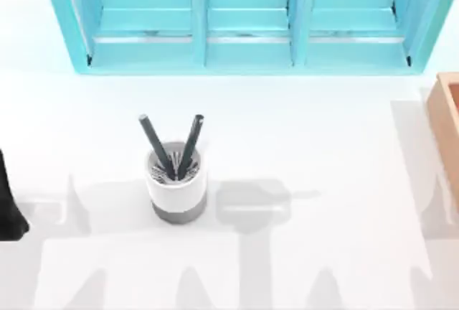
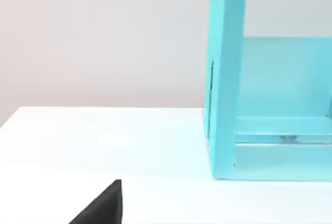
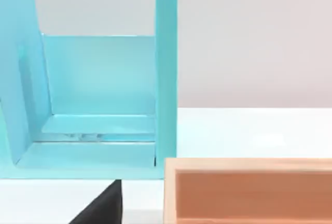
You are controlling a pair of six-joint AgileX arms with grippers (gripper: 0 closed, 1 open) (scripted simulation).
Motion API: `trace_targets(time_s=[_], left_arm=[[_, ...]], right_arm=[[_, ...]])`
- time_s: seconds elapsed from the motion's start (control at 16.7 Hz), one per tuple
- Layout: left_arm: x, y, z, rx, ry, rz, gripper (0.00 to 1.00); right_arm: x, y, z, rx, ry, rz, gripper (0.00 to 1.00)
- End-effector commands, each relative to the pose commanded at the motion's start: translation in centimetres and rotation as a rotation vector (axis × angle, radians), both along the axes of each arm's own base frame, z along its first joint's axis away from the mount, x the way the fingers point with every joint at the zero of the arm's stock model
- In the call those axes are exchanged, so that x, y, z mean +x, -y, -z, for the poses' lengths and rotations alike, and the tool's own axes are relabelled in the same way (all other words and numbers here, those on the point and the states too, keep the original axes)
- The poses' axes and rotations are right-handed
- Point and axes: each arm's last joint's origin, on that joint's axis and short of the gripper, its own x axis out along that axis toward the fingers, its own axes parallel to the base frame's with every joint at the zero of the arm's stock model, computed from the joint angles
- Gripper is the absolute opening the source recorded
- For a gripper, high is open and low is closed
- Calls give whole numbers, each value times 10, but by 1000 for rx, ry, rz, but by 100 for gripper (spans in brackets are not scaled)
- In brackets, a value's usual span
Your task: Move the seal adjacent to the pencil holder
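Pencil holder (image 1: pixel 177 181) upright mid-table, left arm (image 1: pixel 10 206) well apart.

The top view looks steeply down on the white worktop (image 1: pixel 287 130), with the turquoise shelf unit (image 1: pixel 244 23) at 12 o'clock. Both wrist views sit low and face this shelf unit closely from opposite ends.

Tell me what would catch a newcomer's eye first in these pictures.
The big turquoise shelf unit with three open compartments dominates the back of the white table. In front of it, left of centre, stands the white cylindrical pencil holder with a grey bottom band, two dark grey pencils leaning out. An orange-brown box sits at the right edge.
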Motion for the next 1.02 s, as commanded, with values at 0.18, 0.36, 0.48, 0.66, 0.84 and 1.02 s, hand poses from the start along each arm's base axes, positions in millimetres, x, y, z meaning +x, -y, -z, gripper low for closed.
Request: trace_targets(time_s=[0.18,0.36,0.48,0.66,0.84,1.02], left_arm=[[0,0,-2,2,-10,-3,100],[1,-2,-18,17,-97,-20,100],[5,-4,-38,32,-197,-33,100],[23,-9,-70,54,-419,-49,100],[59,-17,-92,66,-712,-53,100],[101,-28,-101,64,-1000,-45,100]], right_arm=[[0,0,0,0,0,0,100],[0,0,0,0,0,0,100],[0,0,0,0,0,0,100],[0,0,0,0,0,0,100],[0,0,0,0,0,0,100],[0,0,0,0,0,0,100]])
